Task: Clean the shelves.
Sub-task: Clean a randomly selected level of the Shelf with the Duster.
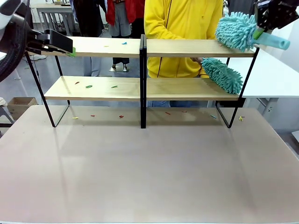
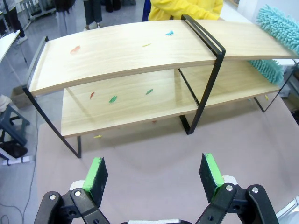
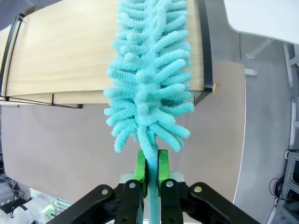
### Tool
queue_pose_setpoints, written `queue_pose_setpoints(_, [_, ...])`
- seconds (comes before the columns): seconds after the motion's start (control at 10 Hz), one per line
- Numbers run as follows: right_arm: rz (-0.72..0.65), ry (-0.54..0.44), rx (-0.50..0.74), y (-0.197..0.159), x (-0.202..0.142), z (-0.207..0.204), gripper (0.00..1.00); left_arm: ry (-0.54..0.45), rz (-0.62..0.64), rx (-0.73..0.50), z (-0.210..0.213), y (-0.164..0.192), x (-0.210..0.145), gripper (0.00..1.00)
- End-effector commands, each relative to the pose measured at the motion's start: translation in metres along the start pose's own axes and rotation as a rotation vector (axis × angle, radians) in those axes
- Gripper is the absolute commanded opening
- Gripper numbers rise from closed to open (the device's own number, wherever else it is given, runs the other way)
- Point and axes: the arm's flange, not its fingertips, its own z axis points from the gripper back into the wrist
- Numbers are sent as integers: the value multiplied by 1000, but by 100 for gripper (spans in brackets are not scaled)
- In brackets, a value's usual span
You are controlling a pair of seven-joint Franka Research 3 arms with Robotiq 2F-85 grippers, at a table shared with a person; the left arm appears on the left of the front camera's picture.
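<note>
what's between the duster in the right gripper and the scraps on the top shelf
The black centre post crosses the top board between the duster and the scraps on its left half; nothing else visible does.

Pale wood w/ faint grain on shelves [image 1: 98,46], thin black frame. Teal fluffy strands on duster [image 3: 149,84]; same teal on 2nd duster [image 1: 223,74] at 3 o'clock of lower board. Black w/ green pads on right gripper [image 3: 150,165] and left gripper [image 2: 154,175]. Red, green, blue, yellow scraps [image 2: 112,99]. Yellow top on person [image 1: 182,28]. Beige-grey table [image 1: 149,177].
</note>
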Motion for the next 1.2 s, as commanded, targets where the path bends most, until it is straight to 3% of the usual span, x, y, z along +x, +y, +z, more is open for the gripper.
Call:
queue_pose_setpoints(0.0, [-2,-44,-16,-5,-3,3,12,-2,1,9,1,0,0,100])
queue_pose_setpoints(0.2, [19,-49,53,-1,-4,2,12,-2,1,9,1,0,0,100])
queue_pose_setpoints(0.4, [33,-35,45,2,-4,-2,12,-2,1,9,1,0,0,100])
queue_pose_setpoints(0.6, [96,-105,144,7,-7,3,12,-2,1,9,1,0,0,100])
queue_pose_setpoints(0.9, [127,-40,203,15,-9,-2,12,-2,1,9,1,0,0,100])
queue_pose_setpoints(1.1, [127,24,136,11,-10,-7,12,-2,1,9,1,0,0,100])
